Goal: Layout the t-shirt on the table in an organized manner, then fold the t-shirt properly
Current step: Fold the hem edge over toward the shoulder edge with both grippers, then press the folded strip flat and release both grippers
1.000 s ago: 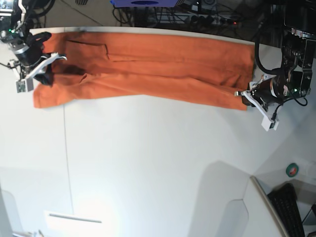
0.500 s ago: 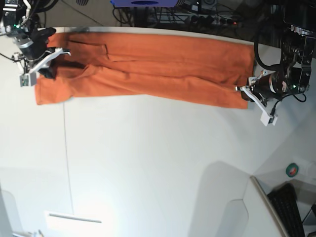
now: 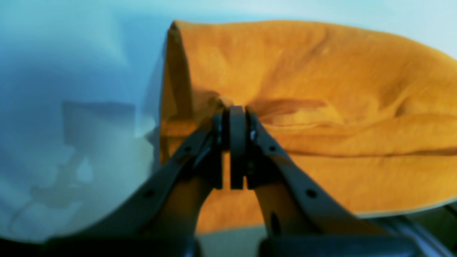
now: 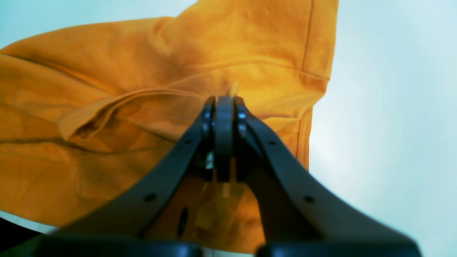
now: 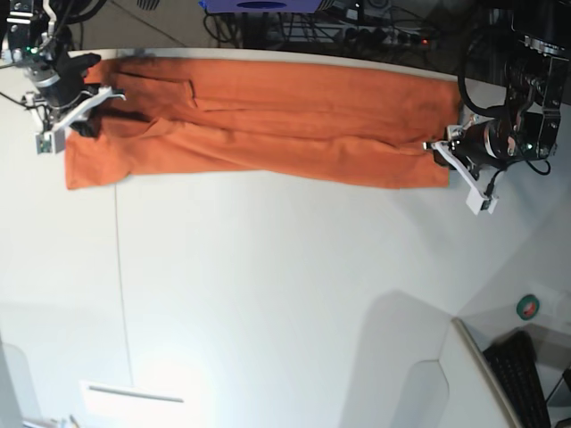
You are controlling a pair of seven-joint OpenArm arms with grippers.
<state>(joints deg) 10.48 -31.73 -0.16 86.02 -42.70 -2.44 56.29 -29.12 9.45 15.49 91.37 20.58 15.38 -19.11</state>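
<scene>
Pressing closed at opposite ends of the folded orange t-shirt [image 5: 268, 152], the left gripper [image 3: 232, 110] and right gripper [image 4: 223, 101] both pinch its cloth, the shirt lying along the white table's [image 5: 250, 285] far edge

The orange t-shirt [image 5: 294, 89] is lying folded in a long, wide strip, with wrinkles, on the white tabletop [image 5: 250, 285].

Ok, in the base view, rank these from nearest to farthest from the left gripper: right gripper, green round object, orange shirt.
1. Orange shirt, at its fingertips.
2. Green round object, lower right.
3. Right gripper, far left.
</scene>
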